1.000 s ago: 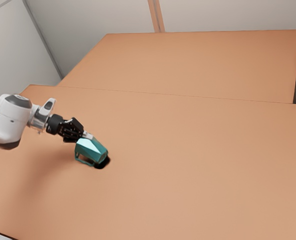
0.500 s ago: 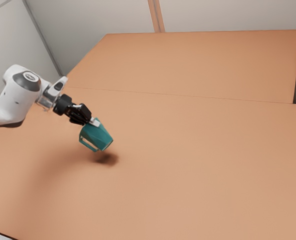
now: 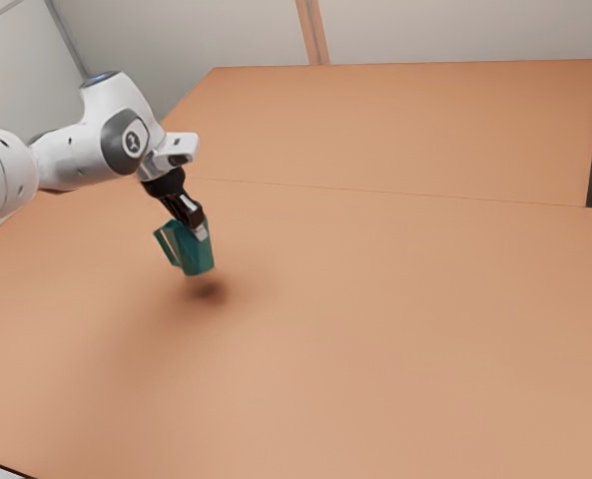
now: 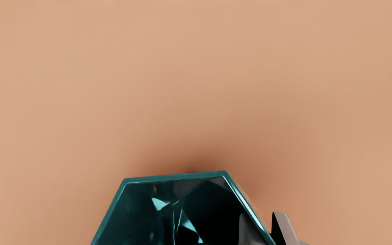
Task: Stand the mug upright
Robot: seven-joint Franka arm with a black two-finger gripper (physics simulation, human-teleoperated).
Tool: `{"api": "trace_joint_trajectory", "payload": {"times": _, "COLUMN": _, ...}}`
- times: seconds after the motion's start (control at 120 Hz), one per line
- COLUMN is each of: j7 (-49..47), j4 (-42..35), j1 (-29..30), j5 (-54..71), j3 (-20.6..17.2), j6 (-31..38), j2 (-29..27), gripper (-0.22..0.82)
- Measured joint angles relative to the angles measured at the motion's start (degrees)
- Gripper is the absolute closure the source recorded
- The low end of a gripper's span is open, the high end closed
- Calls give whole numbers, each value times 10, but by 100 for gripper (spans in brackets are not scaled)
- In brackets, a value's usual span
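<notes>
The teal mug [image 3: 188, 249] hangs in the air above the table [image 3: 375, 329], its shadow below it. It leans slightly, base down and mouth up, with the handle toward the exterior view's left. My gripper [image 3: 201, 232] reaches down to its rim and is shut on the mug wall. Looking from the hand, I see into the faceted mug [image 4: 174, 175]; the gripper [image 4: 267, 224] has one finger inside the wall and the other outside. The mug's base is hidden in the wrist view.
A second tabletop section [image 3: 395, 130] lies beyond a thin seam, with a pale wall [image 3: 455, 30] behind it. A dark-edged pale object [image 3: 1, 469] shows at the exterior view's lower left corner.
The mug has risen off the table and swung from lying steeply tilted to nearly upright, still in my gripper. My arm has lifted, and the hand now points more steeply downward.
</notes>
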Motion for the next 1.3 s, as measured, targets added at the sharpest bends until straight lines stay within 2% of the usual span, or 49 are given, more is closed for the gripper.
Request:
{"api": "trace_joint_trajectory", "payload": {"times": 0.133, "j7": 1, "j4": -2, "j1": -30, "j5": 32, "j3": -1, "j6": 63, "j2": 13, "gripper": 78}}
{"api": "trace_joint_trajectory", "payload": {"times": 0.267, "j7": 2, "j4": -7, "j1": -48, "j5": 15, "j3": -3, "j6": 122, "j2": 15, "gripper": 78}}
{"api": "trace_joint_trajectory", "payload": {"times": 0.425, "j7": 4, "j4": -7, "j1": -63, "j5": -38, "j3": -4, "j6": 175, "j2": 45, "gripper": 78}}
{"api": "trace_joint_trajectory", "payload": {"times": 0.675, "j7": 24, "j4": -3, "j1": -65, "j5": -87, "j3": -3, "j6": 220, "j2": 87, "gripper": 78}}
{"api": "trace_joint_trajectory", "payload": {"times": 0.867, "j7": 37, "j4": -3, "j1": -69, "j5": -88, "j3": -3, "j6": 234, "j2": 94, "gripper": 78}}
{"api": "trace_joint_trajectory", "payload": {"times": 1.092, "j7": 55, "j4": 6, "j1": -80, "j5": -70, "j3": -2, "j6": 235, "j2": 94, "gripper": 32}}
{"api": "trace_joint_trajectory", "payload": {"times": 1.183, "j7": 61, "j4": 12, "j1": -81, "j5": -60, "j3": -2, "j6": 233, "j2": 88, "gripper": 21}}
{"api": "trace_joint_trajectory", "payload": {"times": 1.3, "j7": 67, "j4": 12, "j1": -82, "j5": -55, "j3": -2, "j6": 229, "j2": 78, "gripper": 12}}
